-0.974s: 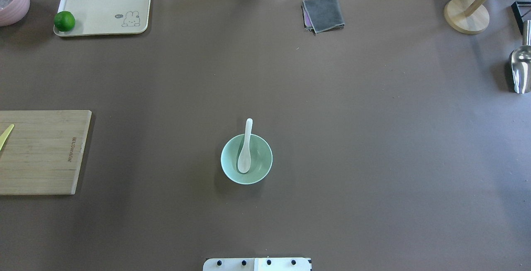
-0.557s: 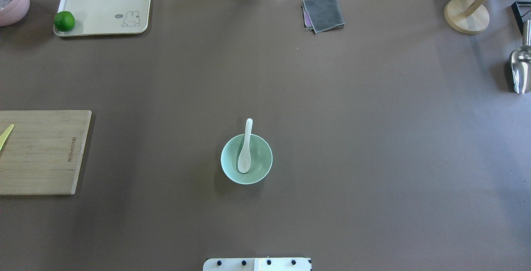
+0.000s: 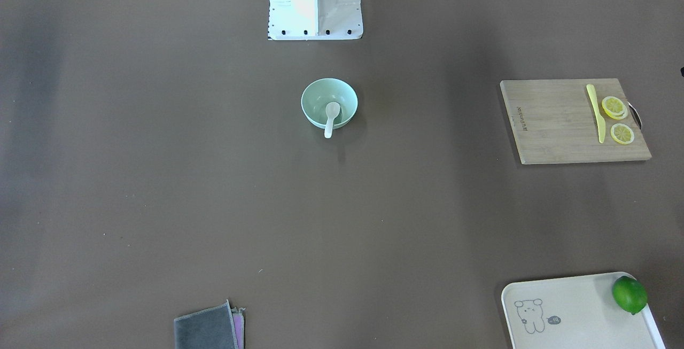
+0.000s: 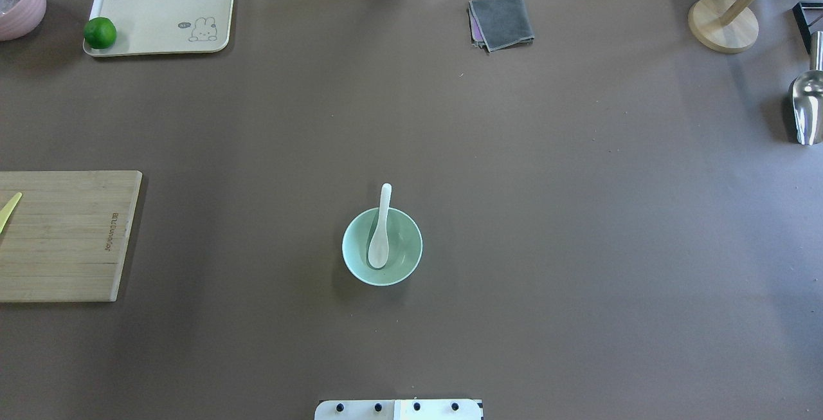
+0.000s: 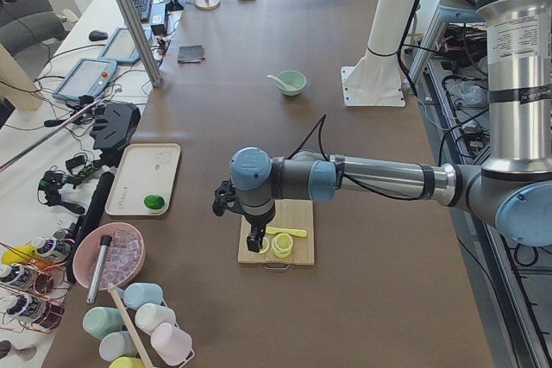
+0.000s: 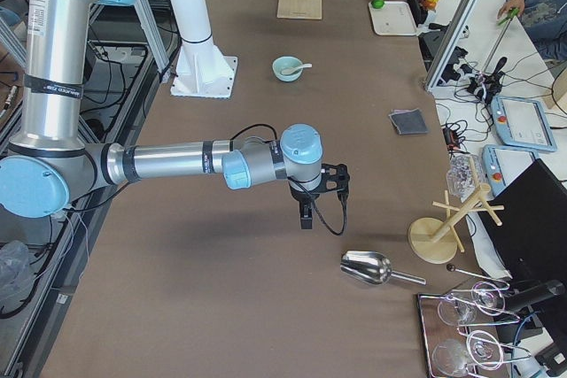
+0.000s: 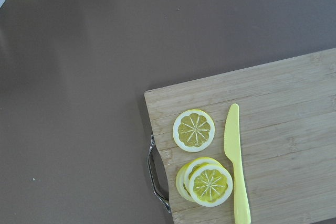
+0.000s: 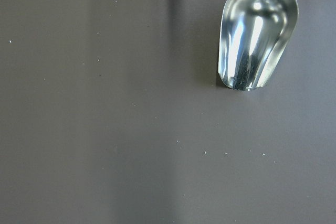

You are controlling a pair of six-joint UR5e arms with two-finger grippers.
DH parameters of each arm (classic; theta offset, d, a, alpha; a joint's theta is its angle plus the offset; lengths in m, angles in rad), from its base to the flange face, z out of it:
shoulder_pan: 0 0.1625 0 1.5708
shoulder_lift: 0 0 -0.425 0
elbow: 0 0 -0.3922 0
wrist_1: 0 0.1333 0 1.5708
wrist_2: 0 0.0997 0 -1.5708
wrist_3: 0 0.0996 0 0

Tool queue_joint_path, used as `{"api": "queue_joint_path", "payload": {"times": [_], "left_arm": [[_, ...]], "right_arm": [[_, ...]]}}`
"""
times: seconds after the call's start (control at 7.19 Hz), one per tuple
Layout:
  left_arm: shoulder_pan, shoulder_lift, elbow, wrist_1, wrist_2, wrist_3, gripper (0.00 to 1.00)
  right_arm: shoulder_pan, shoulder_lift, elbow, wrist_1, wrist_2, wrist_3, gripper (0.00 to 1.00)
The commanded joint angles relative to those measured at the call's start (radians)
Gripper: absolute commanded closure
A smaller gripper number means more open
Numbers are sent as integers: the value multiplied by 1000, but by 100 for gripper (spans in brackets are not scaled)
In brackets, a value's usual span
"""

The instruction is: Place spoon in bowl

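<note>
The white spoon [image 4: 379, 240] lies in the mint-green bowl [image 4: 406, 249] at the table's middle, near the robot base. Its scoop rests inside and its handle sticks out over the far rim. Both also show in the front view, spoon [image 3: 331, 115] and bowl [image 3: 315, 97]. Neither gripper is near them. My left gripper [image 5: 253, 240] hovers over the cutting board at the table's left end. My right gripper [image 6: 306, 217] hovers over bare table near the metal scoop. They show only in the side views, so I cannot tell whether they are open or shut.
A wooden cutting board [image 3: 556, 124] carries a yellow knife [image 7: 234, 166] and lemon slices [image 7: 194, 129]. A cream tray [image 4: 173, 2] holds a lime [image 4: 99, 33]. A grey cloth [image 4: 501, 21], a wooden stand [image 4: 723, 24] and a metal scoop [image 8: 256, 32] lie at the far and right edges.
</note>
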Motion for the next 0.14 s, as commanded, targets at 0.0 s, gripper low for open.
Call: {"api": "queue_joint_path", "payload": {"times": [0.0], "left_arm": [[0, -1, -4, -1, 0, 2, 2]], "right_arm": [[8, -3, 1, 1, 1, -8, 0]]}}
